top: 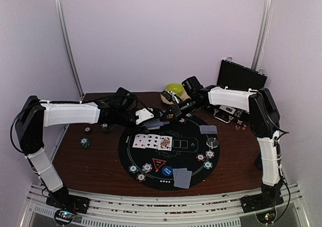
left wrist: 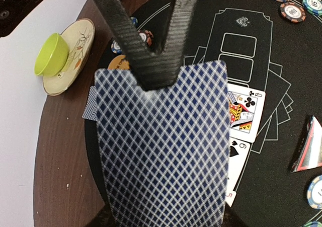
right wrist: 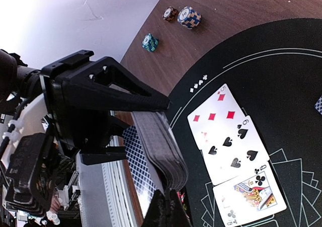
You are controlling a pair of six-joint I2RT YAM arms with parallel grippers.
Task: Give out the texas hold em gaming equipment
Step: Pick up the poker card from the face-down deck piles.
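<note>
Deck [left wrist: 161,151] is being clamped by left gripper [right wrist: 143,131]; right gripper [left wrist: 156,78] is being pressed together at its edge; cards [right wrist: 231,146] reading 5, 6, Q are being displayed.

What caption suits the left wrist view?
Blue diamond-backed playing-card deck over round black mat, shut carbon-fibre right gripper at its edge.

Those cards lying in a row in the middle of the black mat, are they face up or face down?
Face up: the row of cards shows red diamonds, black spades and a queen of clubs.

5, 6, Q on face-up cards [right wrist: 232,150]
</note>
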